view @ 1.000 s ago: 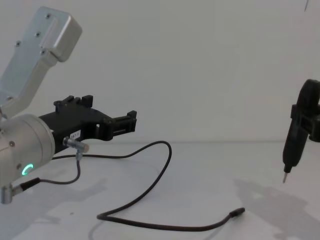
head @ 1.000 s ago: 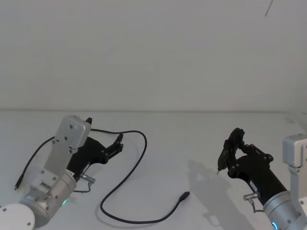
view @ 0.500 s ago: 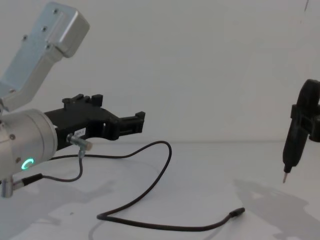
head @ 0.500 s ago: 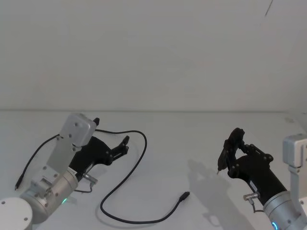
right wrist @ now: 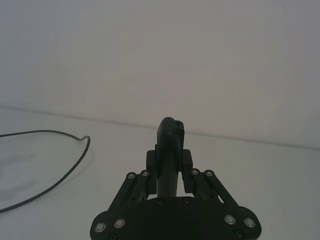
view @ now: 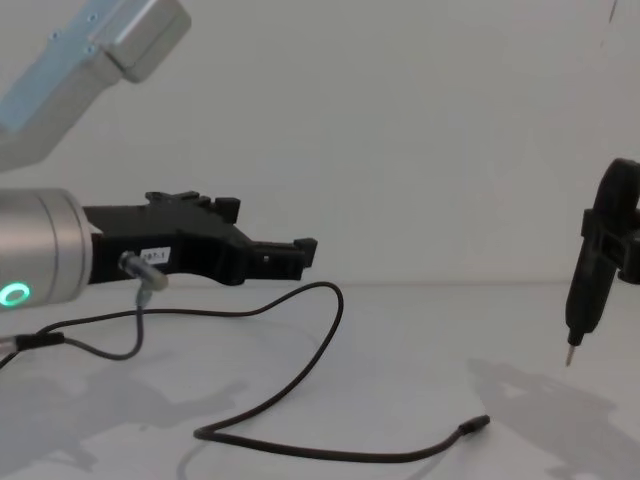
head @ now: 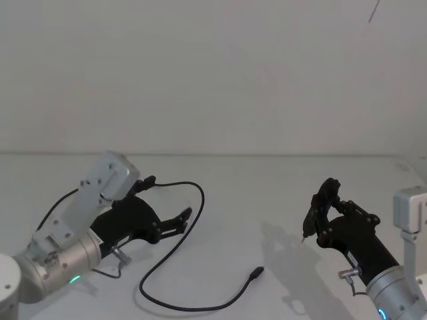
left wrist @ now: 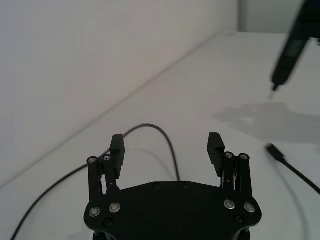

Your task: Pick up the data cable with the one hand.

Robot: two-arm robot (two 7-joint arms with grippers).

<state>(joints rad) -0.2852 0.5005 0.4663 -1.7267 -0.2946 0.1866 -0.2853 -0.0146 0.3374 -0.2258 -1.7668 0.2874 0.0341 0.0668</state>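
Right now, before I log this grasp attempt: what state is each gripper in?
Left gripper: open, holding nothing.
Right gripper: closed on a black pointed tool.

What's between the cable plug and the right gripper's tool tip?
Bare table, just shadow, between the data cable's plug and the pointed tool in the right gripper; head and chest views agree.
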